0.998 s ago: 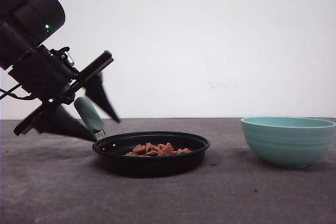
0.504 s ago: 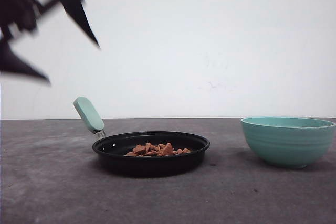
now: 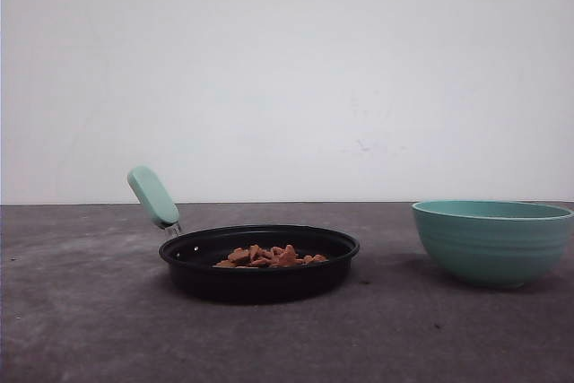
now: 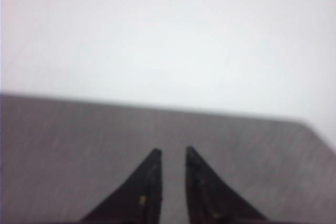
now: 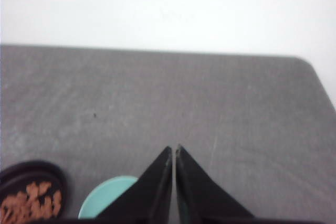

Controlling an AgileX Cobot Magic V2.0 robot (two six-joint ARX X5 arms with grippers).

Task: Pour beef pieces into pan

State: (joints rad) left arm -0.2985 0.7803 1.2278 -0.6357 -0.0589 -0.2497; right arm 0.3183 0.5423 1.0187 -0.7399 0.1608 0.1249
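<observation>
Where the left arm had loomed over the pan's handle a second before and then swept upward in a blur, the front view now held none of it. The pan [image 3: 259,262] sat on the grey table [image 3: 90,329], its mint-green handle [image 3: 153,196] tilted up to the left, with the beef pieces [image 3: 269,256] heaped inside, unmoved. To its right, well apart, stood the teal bowl [image 3: 492,241], its contents hidden by the rim. In the wrist views, the left tool [image 4: 172,153] hung over bare table with fingers slightly spread, gripping nothing; the right tool [image 5: 174,150] was pressed together above the bowl's edge, near the pan.
</observation>
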